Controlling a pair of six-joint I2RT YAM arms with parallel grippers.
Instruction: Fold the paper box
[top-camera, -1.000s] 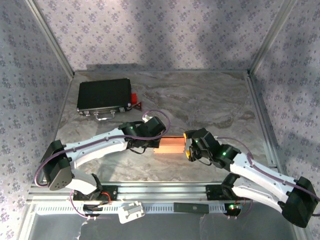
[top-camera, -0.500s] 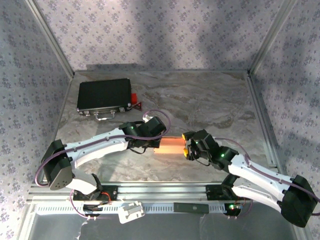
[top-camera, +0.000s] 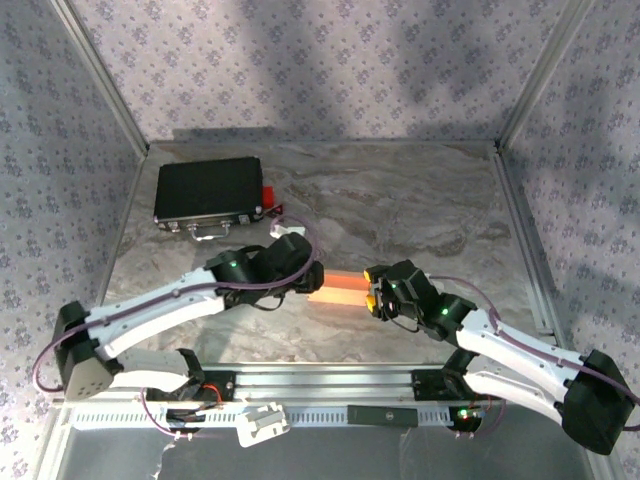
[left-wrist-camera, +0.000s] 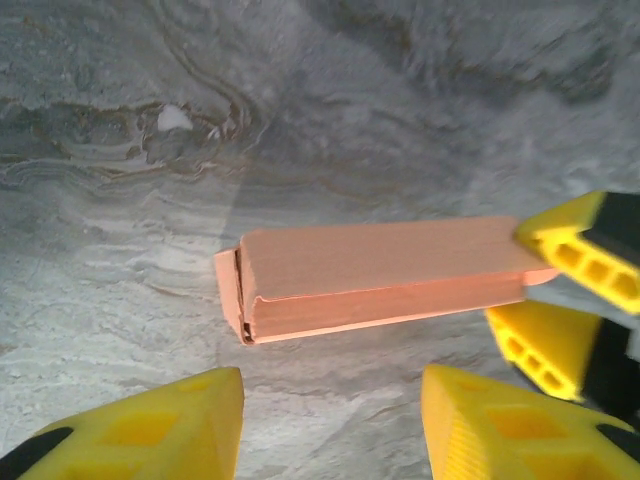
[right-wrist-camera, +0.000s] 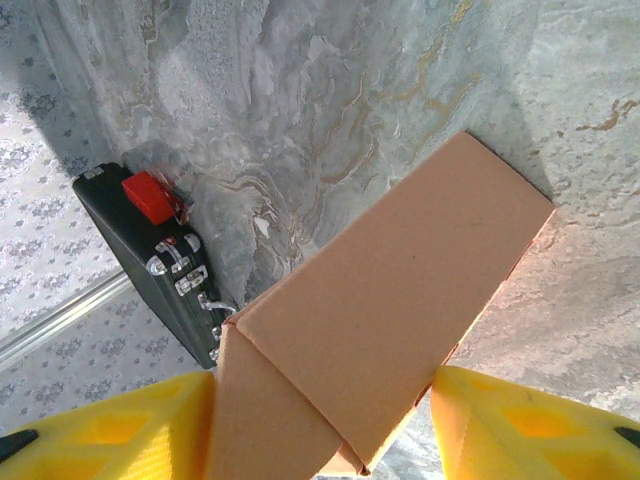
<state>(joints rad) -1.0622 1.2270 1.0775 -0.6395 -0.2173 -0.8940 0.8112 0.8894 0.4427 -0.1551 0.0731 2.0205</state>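
Observation:
The paper box (top-camera: 340, 288) is a long salmon-pink carton held above the marble table top, closed into a slim block. In the left wrist view the paper box (left-wrist-camera: 380, 270) lies crosswise, its left end flap slightly ajar. My left gripper (top-camera: 312, 277) stands open just short of that end, and its yellow fingertips (left-wrist-camera: 190, 420) have bare table between them. My right gripper (top-camera: 372, 292) is shut on the box's right end. In the right wrist view the paper box (right-wrist-camera: 380, 320) fills the gap between both fingers (right-wrist-camera: 110, 420).
A black hard case (top-camera: 208, 192) with a red tag (top-camera: 268, 194) lies at the back left, also visible as the black hard case (right-wrist-camera: 150, 270) behind the box. Patterned walls and metal frame rails enclose the table top (top-camera: 430, 200).
My left gripper has opened, let go of the box's left end and backed off a little. My right gripper's fingers have closed in on the right end.

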